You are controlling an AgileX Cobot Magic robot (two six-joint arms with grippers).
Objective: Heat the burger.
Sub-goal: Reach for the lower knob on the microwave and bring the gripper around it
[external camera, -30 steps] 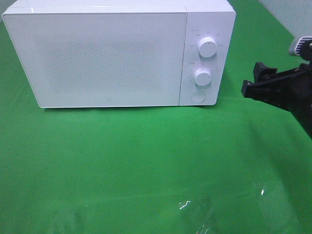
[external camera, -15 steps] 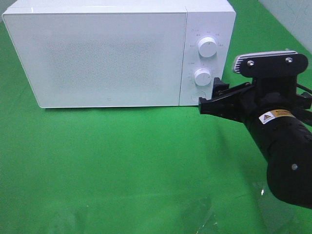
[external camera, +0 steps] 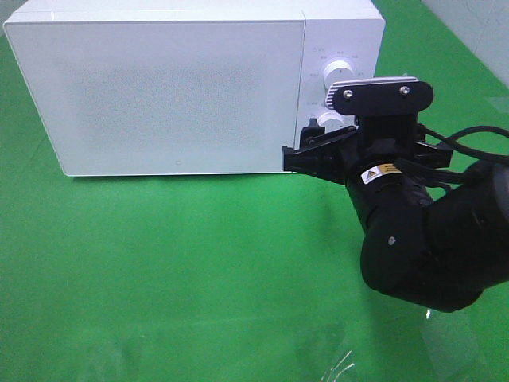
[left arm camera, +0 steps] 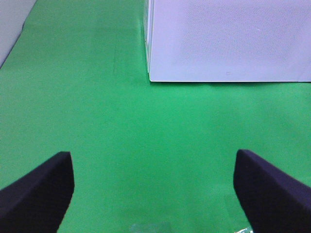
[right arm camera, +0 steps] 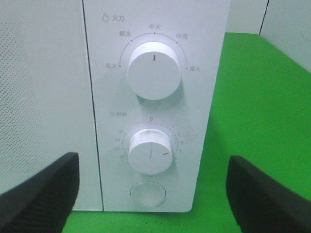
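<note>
The burger is out of view in every frame. A white microwave (external camera: 159,87) stands at the back of the green table with its door closed; it also fills part of the left wrist view (left arm camera: 228,39). My right gripper (external camera: 301,151) hovers open just in front of the control panel, low down by the door's edge. In the right wrist view the right gripper (right arm camera: 150,194) has its fingers spread either side of the upper knob (right arm camera: 154,71), lower timer knob (right arm camera: 150,151) and round button (right arm camera: 148,193). My left gripper (left arm camera: 153,194) is open over bare cloth, short of the microwave's left corner.
Green cloth (external camera: 175,263) covers the table in front of the microwave. A shiny clear patch (external camera: 338,366) lies near the front edge. Black cables (external camera: 461,135) trail from the right arm, and a pale tiled wall (external camera: 477,24) rises at the back right.
The right arm has swung in from the right edge leftward to the microwave's control panel. The microwave has not moved.
</note>
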